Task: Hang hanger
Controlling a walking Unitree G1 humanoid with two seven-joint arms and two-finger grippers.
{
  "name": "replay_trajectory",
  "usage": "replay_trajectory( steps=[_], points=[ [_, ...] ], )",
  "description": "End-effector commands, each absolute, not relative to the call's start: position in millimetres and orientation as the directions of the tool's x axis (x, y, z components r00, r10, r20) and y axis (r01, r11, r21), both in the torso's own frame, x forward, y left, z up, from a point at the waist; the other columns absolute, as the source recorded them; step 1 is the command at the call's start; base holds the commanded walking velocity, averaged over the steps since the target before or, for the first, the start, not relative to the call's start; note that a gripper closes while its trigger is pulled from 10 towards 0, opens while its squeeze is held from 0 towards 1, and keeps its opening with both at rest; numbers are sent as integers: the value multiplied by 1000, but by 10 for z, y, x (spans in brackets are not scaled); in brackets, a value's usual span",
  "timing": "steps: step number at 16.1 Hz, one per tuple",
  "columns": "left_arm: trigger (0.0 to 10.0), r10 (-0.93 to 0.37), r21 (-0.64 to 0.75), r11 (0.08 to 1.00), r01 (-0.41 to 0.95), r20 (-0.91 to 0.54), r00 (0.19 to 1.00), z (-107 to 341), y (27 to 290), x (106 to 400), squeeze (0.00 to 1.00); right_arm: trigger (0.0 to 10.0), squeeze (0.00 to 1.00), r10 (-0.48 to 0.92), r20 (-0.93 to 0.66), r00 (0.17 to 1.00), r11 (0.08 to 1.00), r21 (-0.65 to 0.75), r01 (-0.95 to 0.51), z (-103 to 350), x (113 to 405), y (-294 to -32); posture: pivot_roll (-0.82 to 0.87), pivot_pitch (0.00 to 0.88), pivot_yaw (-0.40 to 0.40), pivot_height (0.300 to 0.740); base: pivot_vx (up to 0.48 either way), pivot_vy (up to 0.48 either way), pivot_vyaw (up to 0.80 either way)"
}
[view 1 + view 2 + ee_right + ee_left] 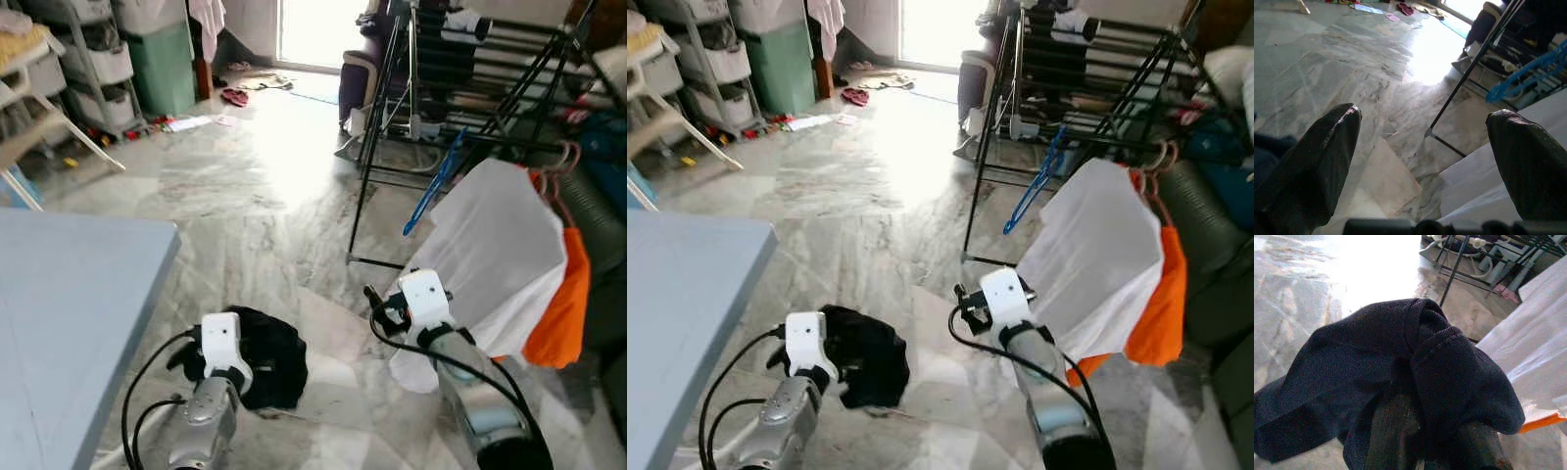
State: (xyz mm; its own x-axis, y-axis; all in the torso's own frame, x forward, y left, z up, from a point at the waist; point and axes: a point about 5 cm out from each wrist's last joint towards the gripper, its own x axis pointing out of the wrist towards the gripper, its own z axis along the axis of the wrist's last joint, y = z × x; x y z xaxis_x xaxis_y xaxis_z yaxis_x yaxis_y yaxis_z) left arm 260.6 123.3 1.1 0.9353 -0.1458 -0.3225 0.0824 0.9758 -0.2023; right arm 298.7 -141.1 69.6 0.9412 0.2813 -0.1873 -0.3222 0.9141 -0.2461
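Left gripper (pixel 257 364) clenched crumpled dark cloth (pixel 1400 367); right gripper (pixel 1425 161), fingers spread, hovered near smooth white garment (pixel 495 257).

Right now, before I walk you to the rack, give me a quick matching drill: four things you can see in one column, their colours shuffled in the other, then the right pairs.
Things:
1. Cloth held in the left gripper
2. Hanger hooked on the drying rack
3. Big garment in front of the right gripper
4. Garment behind that big one

Colours:
A. orange
B. white
C. blue
D. black

Pairs:
1-D: black cloth
2-C: blue hanger
3-B: white garment
4-A: orange garment
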Motion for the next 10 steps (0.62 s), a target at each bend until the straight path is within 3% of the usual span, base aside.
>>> replay_trajectory(
  steps=[1,6,8,10],
  points=[
    [10000,-162,-173,978,119,-255,953,139,1196,2679,0,10000,0,298,-214,930,893,-281,-351,697,3014,-1428,-94,0,-119,740,0,0,0],
    [10000,-171,-93,984,154,-228,958,277,1324,2840,0,10000,0,367,-278,888,824,-345,-449,761,3083,-1391,-73,0,-92,740,0,0,0],
    [10000,-112,-98,991,91,-238,965,260,1424,2854,0,10000,0,408,-324,853,790,-343,-508,605,3002,-1299,-67,0,-25,740,0,0,0],
    [10000,-81,-102,993,56,-251,965,210,1453,2809,0,10000,0,418,-301,857,797,-332,-505,535,2947,-1253,-58,0,-17,740,0,0,0]
  ],
)
